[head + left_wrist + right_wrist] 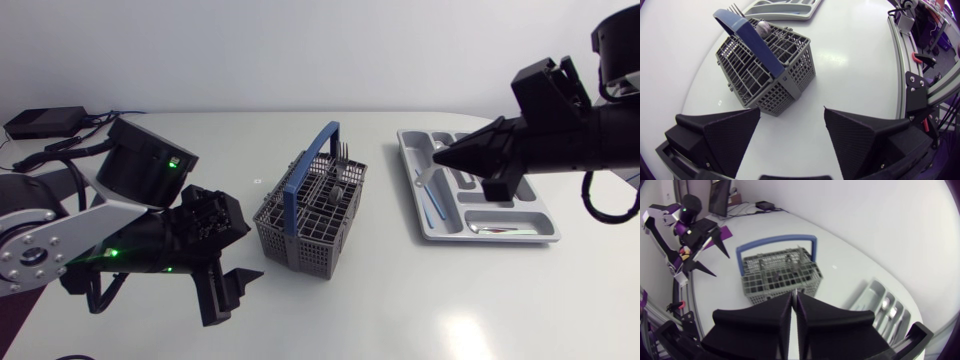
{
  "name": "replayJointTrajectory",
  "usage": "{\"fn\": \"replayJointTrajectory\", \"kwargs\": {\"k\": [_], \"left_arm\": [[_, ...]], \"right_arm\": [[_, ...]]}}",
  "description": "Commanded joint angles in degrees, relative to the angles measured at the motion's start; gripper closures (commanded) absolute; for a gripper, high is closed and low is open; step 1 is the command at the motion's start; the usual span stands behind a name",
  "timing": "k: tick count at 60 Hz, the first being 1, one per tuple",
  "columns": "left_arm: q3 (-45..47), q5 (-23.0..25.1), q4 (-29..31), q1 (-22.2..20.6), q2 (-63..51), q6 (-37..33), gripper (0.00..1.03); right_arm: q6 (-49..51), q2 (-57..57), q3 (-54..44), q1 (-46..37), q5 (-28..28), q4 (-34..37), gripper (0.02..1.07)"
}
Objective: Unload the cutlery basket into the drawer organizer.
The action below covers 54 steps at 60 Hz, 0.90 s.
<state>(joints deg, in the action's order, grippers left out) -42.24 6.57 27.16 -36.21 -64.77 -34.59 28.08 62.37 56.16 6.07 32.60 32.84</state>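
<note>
Clearances: the cutlery basket stood alone near the middle of the white table, with bare surface on every side. The drawer organizer lay well apart from it, toward my right arm's side. My left gripper was low over the table on the basket's other side, jaws spread wide and holding nothing. The basket was ahead of the fingertips, clear of them. My right gripper hung over the near end of the organizer, its fingers pressed to a thin slit.

Materials: the basket was grey plastic lattice, boxy, with divided cells and a blue hoop handle standing upright. The organizer was a smooth grey moulded tray with long parallel compartments and a crosswise one. My fingers were matte black, finely textured wedges.

Obscured: fork tines and a spoon bowl rose above the basket's rim, but the lattice hid the rest. The right arm covered part of the organizer. Pale cutlery lay in the crosswise compartment, type unclear. Whether anything sat in the right gripper's slit I could not tell.
</note>
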Motion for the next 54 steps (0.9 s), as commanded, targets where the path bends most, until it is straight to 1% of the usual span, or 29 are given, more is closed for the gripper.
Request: {"fn": "replayJointTrajectory", "kwargs": {"k": [1,6,7,11,20,29,33,40,51,52,53,54], "left_arm": [[0.75,-0.33,0.44,-0.88,-0.44,-0.3,0.05],[0.75,-0.59,0.44,-1.32,-0.44,-0.13,0.05],[0.75,-0.59,0.44,-1.41,-0.44,-0.13,0.05],[0.75,-0.77,0.44,-1.5,-0.44,-0.04,0.05],[1.02,-0.77,0.44,-1.59,-0.27,-0.04,0.05],[1.11,-0.86,0.44,-1.5,-0.18,-0.04,0.05],[1.11,-0.86,0.44,-1.5,-0.09,-0.13,0.05],[1.11,-0.94,0.44,-1.5,0.0,-0.13,0.05],[1.02,-1.03,0.53,-1.85,0.0,0.05,0.05],[0.93,-1.03,0.53,-1.94,0.0,0.05,0.05],[0.93,-1.03,0.53,-1.94,0.09,0.05,0.05],[0.93,-1.21,0.53,-2.11,0.09,0.05,0.05]], "right_arm": [[-0.3,0.74,-2.55,-4.22,-2.1,0.65,1.01],[0.23,0.91,-4.04,-6.59,-6.14,-0.23,1.01],[0.14,1.0,-4.75,-6.94,-8.25,-1.11,1.01],[-0.04,1.97,-6.5,-8.26,-13.0,-3.05,1.01],[0.14,7.33,-10.19,-13.1,-20.03,-10.43,1.01],[0.23,11.72,-11.6,-15.29,-24.34,-14.91,1.01],[-0.13,13.83,-11.86,-16.0,-27.15,-17.46,1.01],[-0.92,17.44,-11.86,-16.35,-30.4,-19.83,1.01],[-1.8,26.66,-11.95,-16.35,-33.21,-26.16,1.01],[-1.8,26.93,-11.95,-16.35,-33.21,-26.51,1.01],[-1.8,27.46,-12.13,-16.26,-33.3,-27.13,0.98],[-1.88,27.98,-12.22,-16.17,-33.57,-27.74,0.92]]}}
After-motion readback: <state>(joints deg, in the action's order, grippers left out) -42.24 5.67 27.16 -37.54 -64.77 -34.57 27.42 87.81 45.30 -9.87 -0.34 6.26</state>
